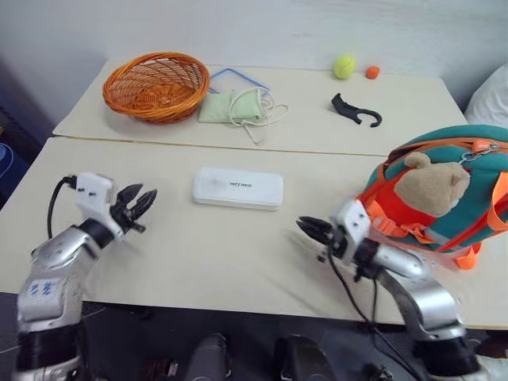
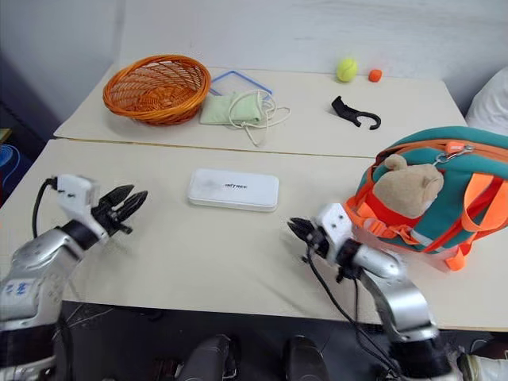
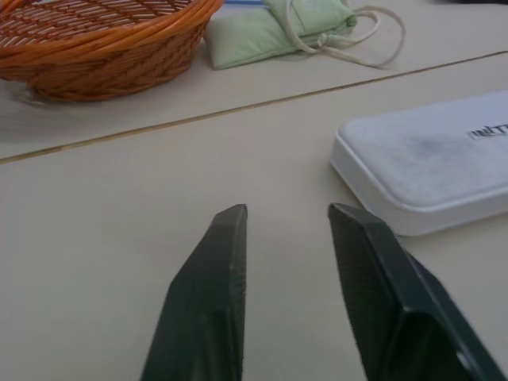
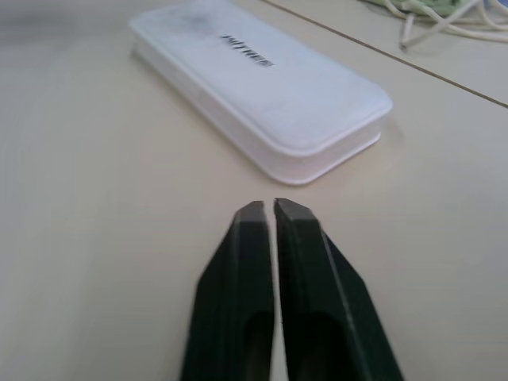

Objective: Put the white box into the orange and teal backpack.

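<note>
From the head camera, the flat white plastic box [image 1: 237, 188] lay mid-frame on the beige table [image 1: 198, 254], the teal-and-orange backpack [image 1: 444, 190] at right. The left wrist view showed the left gripper [image 3: 287, 216] parted, empty. The right wrist view showed the right gripper [image 4: 265, 209] clenched, empty, near the box.

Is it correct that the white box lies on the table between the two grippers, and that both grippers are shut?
Not quite. The white box does lie between them, and the right gripper is shut, but the left gripper is open: the left wrist view shows a clear gap between its fingers.
</note>
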Tool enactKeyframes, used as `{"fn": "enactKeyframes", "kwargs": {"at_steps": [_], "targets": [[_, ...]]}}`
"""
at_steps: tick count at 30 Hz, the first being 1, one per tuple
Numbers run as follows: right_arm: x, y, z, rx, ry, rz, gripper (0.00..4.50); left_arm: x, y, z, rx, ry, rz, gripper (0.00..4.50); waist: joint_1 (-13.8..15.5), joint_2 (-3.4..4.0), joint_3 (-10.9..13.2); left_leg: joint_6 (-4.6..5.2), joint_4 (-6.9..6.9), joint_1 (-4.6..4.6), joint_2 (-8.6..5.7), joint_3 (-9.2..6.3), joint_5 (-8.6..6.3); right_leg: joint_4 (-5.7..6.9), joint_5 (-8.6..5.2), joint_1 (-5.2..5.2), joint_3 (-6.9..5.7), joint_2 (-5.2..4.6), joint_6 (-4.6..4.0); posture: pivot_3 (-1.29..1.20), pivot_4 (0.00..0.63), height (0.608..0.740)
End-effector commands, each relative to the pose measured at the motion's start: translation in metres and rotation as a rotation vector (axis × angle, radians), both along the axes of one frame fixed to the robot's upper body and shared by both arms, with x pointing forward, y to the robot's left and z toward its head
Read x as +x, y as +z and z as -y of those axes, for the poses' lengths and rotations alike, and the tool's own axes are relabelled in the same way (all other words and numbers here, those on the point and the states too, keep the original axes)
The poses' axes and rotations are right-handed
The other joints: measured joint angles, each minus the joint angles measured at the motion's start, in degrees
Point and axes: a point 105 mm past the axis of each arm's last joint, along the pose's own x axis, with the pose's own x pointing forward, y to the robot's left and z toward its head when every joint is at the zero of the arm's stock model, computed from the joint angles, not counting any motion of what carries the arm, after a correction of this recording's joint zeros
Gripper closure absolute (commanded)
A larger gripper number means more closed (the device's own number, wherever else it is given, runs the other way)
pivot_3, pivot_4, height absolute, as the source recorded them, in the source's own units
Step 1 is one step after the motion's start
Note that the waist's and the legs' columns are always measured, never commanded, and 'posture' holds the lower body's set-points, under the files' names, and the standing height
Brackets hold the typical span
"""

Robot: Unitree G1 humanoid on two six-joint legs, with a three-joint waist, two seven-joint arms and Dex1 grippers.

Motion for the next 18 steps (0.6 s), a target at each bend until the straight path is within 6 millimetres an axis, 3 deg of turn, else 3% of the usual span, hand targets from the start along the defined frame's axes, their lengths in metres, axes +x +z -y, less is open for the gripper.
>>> {"fn": "enactKeyframes", "kwargs": {"at_steps": [1,2,7,12,18], "targets": [[0.017,0.001,-0.004,-0.072,-0.086,0.034,4.50,0.025,-0.007,0.006,0.056,0.022,-0.001,4.12,-0.1,-0.03,0.0,0.01,0.00,0.00,-0.01,0.03,0.01,0.04,0.00,0.01,0.01,0.00,0.00,0.00,0.150,0.740],[0.024,-0.001,-0.002,-0.089,-0.132,0.038,4.50,0.032,-0.006,0.009,0.053,0.032,0.003,4.44,-0.1,-0.06,0.0,0.03,0.02,-0.03,-0.02,0.03,0.02,0.05,0.00,0.00,0.00,0.00,0.00,0.00,0.150,0.740],[0.049,0.002,0.009,-0.110,-0.312,0.103,4.50,0.056,-0.014,0.022,0.063,0.016,-0.043,4.47,-0.1,-0.16,0.0,0.07,0.13,-0.37,-0.04,0.04,0.11,0.26,0.01,-0.29,-0.02,-0.01,0.01,0.00,0.150,0.740],[0.056,-0.005,-0.007,-0.130,-0.275,0.131,4.50,0.074,-0.009,0.037,0.040,-0.008,-0.028,4.47,-0.4,-0.18,0.0,0.05,0.55,-0.86,-0.02,0.10,0.15,0.71,0.01,-0.84,-0.13,-0.01,0.01,0.00,0.150,0.740],[0.069,-0.003,-0.023,-0.077,-0.254,0.136,4.50,0.076,-0.014,0.053,0.041,-0.051,-0.039,4.47,-0.4,-0.19,0.0,0.05,0.76,-0.84,0.02,0.10,0.16,0.87,0.01,-0.82,-0.09,-0.01,0.01,0.00,0.150,0.740]]}}
